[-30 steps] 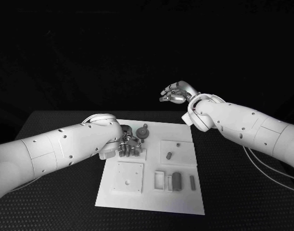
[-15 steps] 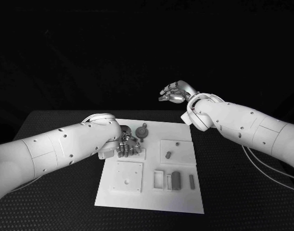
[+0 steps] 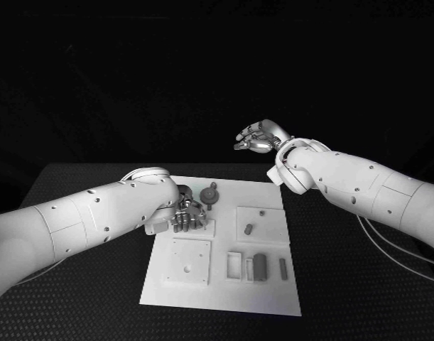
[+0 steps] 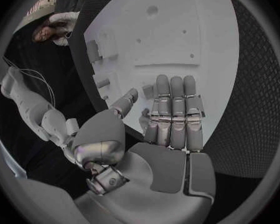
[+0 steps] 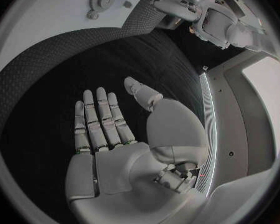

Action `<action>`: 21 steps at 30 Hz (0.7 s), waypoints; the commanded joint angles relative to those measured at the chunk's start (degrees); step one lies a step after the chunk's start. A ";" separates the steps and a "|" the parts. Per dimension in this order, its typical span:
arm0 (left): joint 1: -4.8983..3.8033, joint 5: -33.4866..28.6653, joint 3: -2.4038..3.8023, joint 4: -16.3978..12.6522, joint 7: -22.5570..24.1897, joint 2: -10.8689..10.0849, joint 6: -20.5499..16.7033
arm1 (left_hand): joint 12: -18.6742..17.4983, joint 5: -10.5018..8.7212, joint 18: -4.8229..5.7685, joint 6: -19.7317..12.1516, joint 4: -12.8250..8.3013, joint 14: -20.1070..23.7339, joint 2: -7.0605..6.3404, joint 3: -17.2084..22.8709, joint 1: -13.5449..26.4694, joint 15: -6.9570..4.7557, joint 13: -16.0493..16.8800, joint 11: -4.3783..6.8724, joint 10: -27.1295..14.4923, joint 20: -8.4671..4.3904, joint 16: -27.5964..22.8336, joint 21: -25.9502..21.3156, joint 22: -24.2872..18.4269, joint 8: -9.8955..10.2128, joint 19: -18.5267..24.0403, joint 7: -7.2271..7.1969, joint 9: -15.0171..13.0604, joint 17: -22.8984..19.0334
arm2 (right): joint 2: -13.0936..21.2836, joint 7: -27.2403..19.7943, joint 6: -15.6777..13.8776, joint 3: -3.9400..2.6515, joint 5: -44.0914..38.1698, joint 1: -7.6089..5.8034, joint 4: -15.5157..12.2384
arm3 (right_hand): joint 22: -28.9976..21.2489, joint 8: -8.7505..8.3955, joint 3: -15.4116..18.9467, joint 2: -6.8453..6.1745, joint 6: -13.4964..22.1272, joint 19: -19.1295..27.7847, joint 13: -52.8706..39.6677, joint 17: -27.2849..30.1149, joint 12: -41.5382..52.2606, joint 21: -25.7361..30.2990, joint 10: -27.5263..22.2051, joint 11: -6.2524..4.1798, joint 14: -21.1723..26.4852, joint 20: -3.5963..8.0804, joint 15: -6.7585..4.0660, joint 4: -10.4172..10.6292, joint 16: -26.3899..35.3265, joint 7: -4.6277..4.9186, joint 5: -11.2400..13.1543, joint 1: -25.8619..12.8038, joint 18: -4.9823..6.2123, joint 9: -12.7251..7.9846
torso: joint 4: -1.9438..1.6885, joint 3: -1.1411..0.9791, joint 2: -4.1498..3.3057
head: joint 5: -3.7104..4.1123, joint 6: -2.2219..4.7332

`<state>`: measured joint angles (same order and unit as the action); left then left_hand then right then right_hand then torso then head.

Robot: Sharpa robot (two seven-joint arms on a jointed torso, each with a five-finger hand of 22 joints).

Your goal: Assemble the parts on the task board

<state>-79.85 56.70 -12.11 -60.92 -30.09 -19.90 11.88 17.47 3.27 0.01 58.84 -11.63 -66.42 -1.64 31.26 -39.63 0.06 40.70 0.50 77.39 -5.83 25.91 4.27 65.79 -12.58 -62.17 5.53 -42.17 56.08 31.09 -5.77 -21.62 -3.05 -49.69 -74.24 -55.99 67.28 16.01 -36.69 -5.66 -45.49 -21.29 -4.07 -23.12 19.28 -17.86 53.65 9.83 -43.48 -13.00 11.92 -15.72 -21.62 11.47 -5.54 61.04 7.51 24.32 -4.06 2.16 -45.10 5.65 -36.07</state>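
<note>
From my seat I can't see the task board (image 3: 268, 295) whole: my left arm (image 3: 84, 220) covers its left edge near the far corner, and the left hand (image 3: 187, 215) hides whatever lies under its fingers there. The small parts (image 3: 261, 267) by the near edge are plain enough to tell apart (by their shapes). In the left wrist view the board runs behind the palm (image 4: 171, 169).

Black table (image 3: 84, 284) — white task board (image 3: 227, 298) lying on it.
</note>
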 commanded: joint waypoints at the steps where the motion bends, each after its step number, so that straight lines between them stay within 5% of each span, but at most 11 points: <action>1: 0.53 -0.84 -0.18 0.07 0.47 0.34 0.18 | 0.41 -0.27 -0.39 -0.35 0.32 0.33 -0.05 -0.07 0.55 -0.27 0.10 -0.12 -0.19 0.00 0.40 -0.27 -0.05 0.45 0.28 0.28 0.22 -0.07 | -0.02 -0.26 0.68 -0.02 -0.09 0.04 -0.02 | 0.08 0.22 0.35 -0.03 0.33 0.42 0.08 -0.08 -0.29 0.20 0.14 0.43 0.30 0.06 0.06 -0.03 0.33 0.67 0.09 0.34 -0.95 -0.07 | 0.00 0.00 0.00 | 0.02 -0.01; 11: 0.68 -0.92 -0.32 0.79 -0.09 1.06 1.76 | 0.54 -0.37 -0.40 -0.46 0.82 0.44 -0.15 -0.18 1.06 -0.24 0.15 -0.20 -0.33 0.01 0.52 -0.29 -0.05 0.68 0.32 0.37 0.53 -0.14 | -0.02 -0.25 0.72 -0.02 -0.09 0.04 -0.10 | 0.16 0.25 0.35 -0.02 0.32 0.43 0.08 -0.10 -0.30 0.22 0.16 0.42 0.31 0.06 0.07 -0.02 0.35 0.68 0.09 0.33 -0.97 -0.10 | 0.02 -0.03 0.00 | 0.00 0.00; 21: 1.00 -0.43 -0.82 0.84 -0.14 1.44 1.83 | 0.92 -0.36 -0.42 -0.28 -1.37 0.63 1.40 0.42 -1.33 -0.23 0.32 -0.21 -0.56 0.05 0.88 -0.23 0.18 0.81 0.38 0.39 0.91 -0.23 | -0.01 -0.24 0.75 -0.02 -0.09 0.05 -0.37 | 0.23 0.27 0.35 0.00 0.32 0.44 0.09 -0.12 -0.31 0.24 0.18 0.42 0.32 0.07 0.07 -0.01 0.36 0.68 0.09 0.33 -0.98 -0.13 | 0.02 -0.03 0.01 | 0.12 -0.09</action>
<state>-79.89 56.81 -12.43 -59.80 -30.90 -18.87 12.48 18.14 3.27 -0.27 58.66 -12.84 -66.24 -0.09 31.69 -40.62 -0.11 40.95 0.18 77.31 -5.75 26.59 4.22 65.93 -11.96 -62.03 5.73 -41.58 55.88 31.10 -5.74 -21.53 -3.05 -49.68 -74.22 -56.24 67.45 16.01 -36.69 -5.66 -45.48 -21.29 -4.08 -23.16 19.28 -17.86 53.65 9.83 -43.48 -13.00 11.91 -15.73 -21.62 11.47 -5.54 61.04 7.51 24.27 -4.04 2.13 -45.09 5.71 -36.16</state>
